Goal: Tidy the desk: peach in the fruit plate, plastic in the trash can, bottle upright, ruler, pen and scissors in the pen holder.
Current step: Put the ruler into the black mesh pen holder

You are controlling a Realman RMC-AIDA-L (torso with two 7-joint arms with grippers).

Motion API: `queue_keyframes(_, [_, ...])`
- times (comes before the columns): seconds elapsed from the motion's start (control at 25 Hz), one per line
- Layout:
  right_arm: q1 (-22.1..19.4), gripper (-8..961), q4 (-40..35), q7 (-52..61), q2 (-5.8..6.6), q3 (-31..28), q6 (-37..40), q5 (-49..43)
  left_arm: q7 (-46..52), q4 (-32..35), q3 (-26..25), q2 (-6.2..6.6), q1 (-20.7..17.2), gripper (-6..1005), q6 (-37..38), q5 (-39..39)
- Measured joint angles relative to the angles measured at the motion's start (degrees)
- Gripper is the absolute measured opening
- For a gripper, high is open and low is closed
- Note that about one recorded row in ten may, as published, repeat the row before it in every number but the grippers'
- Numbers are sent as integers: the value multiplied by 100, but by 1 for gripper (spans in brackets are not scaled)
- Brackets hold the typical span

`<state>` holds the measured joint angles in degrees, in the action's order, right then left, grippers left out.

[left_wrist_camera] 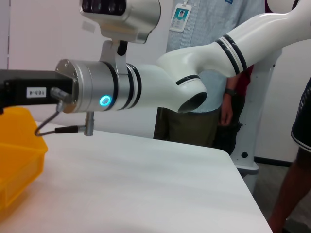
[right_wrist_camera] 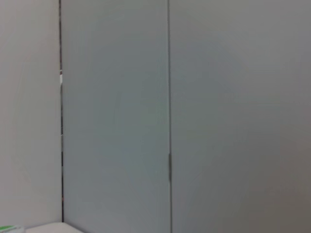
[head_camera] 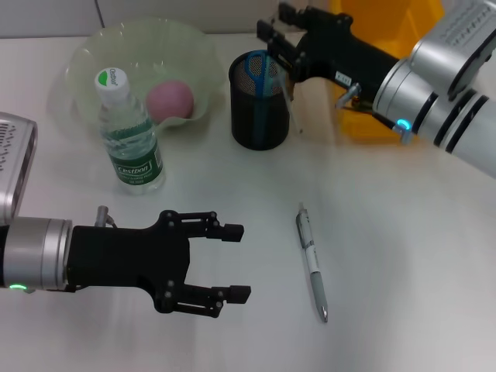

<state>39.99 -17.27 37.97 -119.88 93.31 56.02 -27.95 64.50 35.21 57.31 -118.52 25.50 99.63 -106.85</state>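
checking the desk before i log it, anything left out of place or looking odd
One thing: the pen lies loose on the table, not in the pen holder. The peach sits in the fruit plate and the bottle stands upright. The left pincer hovers open near the pen.

The head view looks forward and steeply down on the white desk (head_camera: 403, 256) from close above, both arms reaching in from its lower and upper corners. The left wrist view sits low, near desk level, facing sideways across the desk (left_wrist_camera: 146, 184) toward the right arm (left_wrist_camera: 146, 87) and yellow bin (left_wrist_camera: 17, 145), which the head view shares. The right wrist view faces a plain grey wall (right_wrist_camera: 194, 116).
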Motion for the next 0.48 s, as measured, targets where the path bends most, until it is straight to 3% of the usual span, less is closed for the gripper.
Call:
queue_keyframes(0.16, [-218, 395, -221, 88, -1, 51, 119, 25, -2, 11, 8, 2, 10, 802, 9, -1])
queue_keyframes(0.36, [-1131, 396, -1646, 150, 9, 39, 368, 14, -5, 10, 30, 4, 16, 802, 32, -1])
queue_keyframes(0.48, [-1338, 397, -1977, 79, 10, -52, 662, 52, -8, -3, 41, 5, 21, 802, 16, -2])
